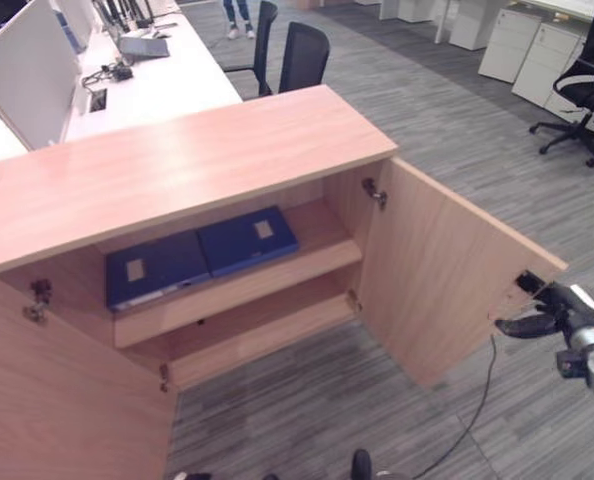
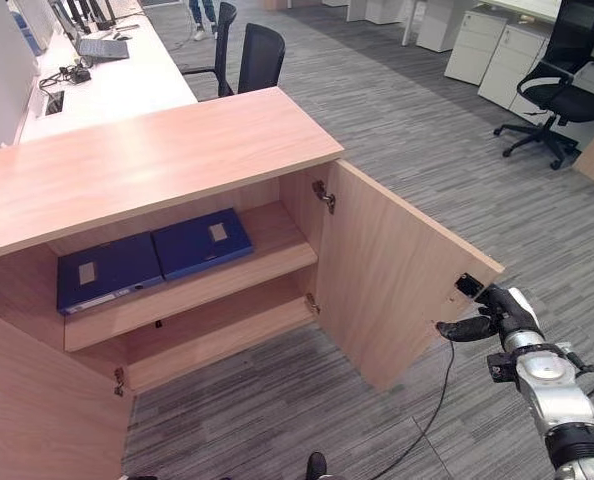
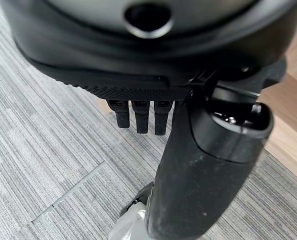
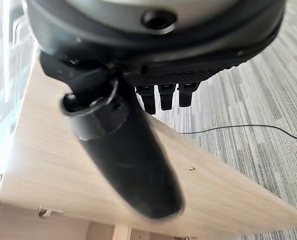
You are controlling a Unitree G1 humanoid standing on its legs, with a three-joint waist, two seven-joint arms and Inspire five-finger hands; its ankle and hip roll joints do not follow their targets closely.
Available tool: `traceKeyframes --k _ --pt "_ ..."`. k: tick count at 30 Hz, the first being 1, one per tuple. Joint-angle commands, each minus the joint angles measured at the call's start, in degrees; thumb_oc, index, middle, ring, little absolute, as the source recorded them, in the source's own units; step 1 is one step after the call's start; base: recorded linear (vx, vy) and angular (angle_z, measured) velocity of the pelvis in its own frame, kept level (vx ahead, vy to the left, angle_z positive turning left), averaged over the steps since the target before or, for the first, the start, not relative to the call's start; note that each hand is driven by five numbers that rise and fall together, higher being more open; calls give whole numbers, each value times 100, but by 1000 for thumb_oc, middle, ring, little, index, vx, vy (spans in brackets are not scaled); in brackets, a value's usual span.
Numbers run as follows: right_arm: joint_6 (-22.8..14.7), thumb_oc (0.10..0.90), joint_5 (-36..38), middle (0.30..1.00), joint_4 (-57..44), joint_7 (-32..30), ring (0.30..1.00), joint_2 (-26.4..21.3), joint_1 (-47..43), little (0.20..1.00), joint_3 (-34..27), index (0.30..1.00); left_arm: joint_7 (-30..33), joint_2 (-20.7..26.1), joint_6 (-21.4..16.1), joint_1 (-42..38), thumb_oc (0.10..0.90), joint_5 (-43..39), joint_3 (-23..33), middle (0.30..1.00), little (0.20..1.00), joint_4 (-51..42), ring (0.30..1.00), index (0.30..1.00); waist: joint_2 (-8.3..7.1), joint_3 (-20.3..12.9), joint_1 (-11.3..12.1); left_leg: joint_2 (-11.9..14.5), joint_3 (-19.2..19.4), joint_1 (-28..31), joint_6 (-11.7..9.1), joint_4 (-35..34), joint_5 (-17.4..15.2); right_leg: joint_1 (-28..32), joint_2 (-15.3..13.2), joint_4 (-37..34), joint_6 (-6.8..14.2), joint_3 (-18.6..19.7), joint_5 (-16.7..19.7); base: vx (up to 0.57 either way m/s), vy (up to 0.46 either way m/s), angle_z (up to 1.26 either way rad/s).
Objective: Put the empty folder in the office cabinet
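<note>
Two blue folders point(image 1: 199, 254) are lying flat, side by side, on the cabinet point(image 1: 177, 165)'s upper shelf, long axes running roughly along it. The left hand point(image 3: 138, 117) is hanging over carpet, fingers relaxed, empty. The right hand point(image 2: 487, 318) is resting at the open right door point(image 2: 397, 275)'s edge, apparently not gripping; closing the doors seems next.

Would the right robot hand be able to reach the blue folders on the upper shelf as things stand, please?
Probably yes: the right robot hand sits at the outer edge of the open right door, which does not stand between it and the blue folders. It would need to move from the door towards the shelf.
</note>
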Motion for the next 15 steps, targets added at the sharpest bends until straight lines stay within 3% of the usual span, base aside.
traceKeyframes --k 1,12,15 --pt "-850 800 590 900 -696 87 900 -181 -923 900 316 900 -2 369 -36 -141 800 -60 -44 900 900 239 900 900 -527 -480 242 82 -37 -99 -74 210 -260 81 -49 298 230 28 -1239 1 -4 -4" --pt "-1102 800 1425 900 -1972 438 900 66 -1231 900 792 900 -65 294 -19 -146 800 59 -26 900 900 264 900 900 -601 -513 281 157 -1 -125 -107 379 -344 98 31 211 198 106 -1245 -7 -4 -9" --pt "-1339 800 1917 900 -3143 577 900 927 -1158 900 1093 900 -10 207 23 -204 800 126 34 900 900 329 900 900 -615 -516 269 205 64 -156 -108 501 -408 57 89 185 179 217 -1207 -24 3 -19"
